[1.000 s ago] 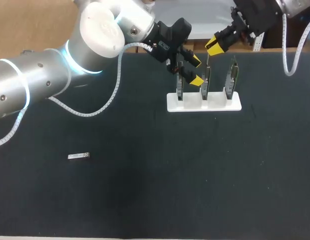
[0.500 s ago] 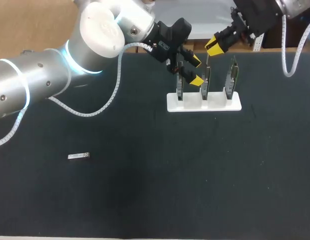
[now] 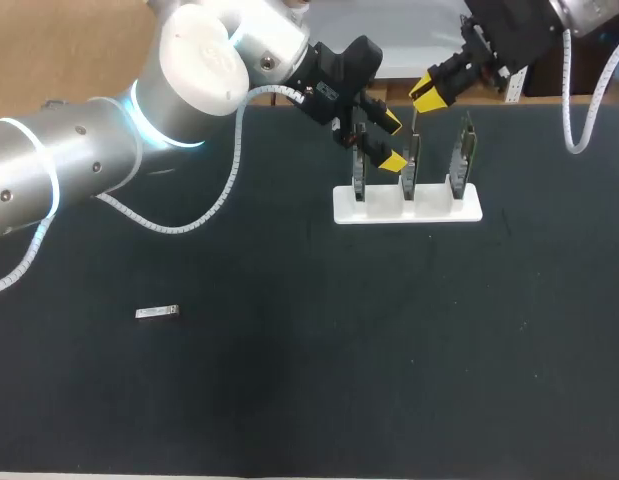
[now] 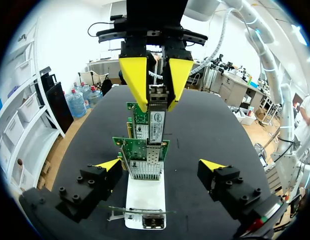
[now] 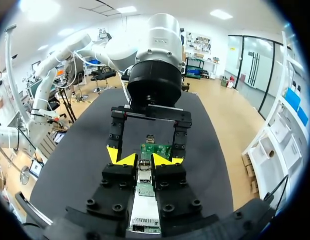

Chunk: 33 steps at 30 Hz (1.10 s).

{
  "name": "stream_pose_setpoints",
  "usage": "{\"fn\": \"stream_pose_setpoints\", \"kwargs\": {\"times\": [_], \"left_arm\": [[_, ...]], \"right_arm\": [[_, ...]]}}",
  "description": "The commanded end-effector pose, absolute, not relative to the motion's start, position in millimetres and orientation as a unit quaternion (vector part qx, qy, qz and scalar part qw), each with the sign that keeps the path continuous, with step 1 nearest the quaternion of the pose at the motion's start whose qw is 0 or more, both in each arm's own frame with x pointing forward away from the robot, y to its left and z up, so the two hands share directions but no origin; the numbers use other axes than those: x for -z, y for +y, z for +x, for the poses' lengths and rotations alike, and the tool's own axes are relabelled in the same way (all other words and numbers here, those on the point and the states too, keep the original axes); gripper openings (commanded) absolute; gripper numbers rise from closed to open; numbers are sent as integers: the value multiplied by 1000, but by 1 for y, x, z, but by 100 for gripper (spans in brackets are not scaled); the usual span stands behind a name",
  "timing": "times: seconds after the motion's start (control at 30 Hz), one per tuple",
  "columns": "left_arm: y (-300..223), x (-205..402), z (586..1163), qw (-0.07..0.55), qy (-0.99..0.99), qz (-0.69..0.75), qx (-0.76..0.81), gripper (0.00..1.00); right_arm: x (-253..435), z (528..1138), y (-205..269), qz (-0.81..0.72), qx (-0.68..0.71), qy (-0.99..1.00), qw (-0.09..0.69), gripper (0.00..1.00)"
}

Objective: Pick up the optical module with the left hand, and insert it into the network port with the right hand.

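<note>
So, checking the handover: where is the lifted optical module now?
Left wrist view: the optical module is clamped in the right gripper, above the network cards on the white stand at the table's far side; the open left gripper flanks them.

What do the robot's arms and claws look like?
The left arm is a fat, round, silvery-white tube with glowing blue rings; the right arm looks silvery too. A white spiral-wrapped cable hangs along each. The left claw and right claw are black, each with two bright yellow fingertips.
</note>
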<state>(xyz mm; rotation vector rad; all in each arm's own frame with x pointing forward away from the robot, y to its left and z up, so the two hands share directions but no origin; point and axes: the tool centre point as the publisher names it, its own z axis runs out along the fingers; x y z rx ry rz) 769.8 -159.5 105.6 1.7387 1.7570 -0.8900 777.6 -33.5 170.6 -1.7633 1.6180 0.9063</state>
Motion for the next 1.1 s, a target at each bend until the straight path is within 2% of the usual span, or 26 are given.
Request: {"fn": "stream_pose_setpoints", "kwargs": {"times": [0.03, 1.1], "left_arm": [[-160, -106, 772, 251, 647, 641, 327, 100], [-160, -106, 772, 251, 647, 641, 327, 100]], "right_arm": [[-170, 777, -33, -661, -337, 604, 292, 0], [-168, 776, -33, -659, -338, 599, 303, 0]]}}
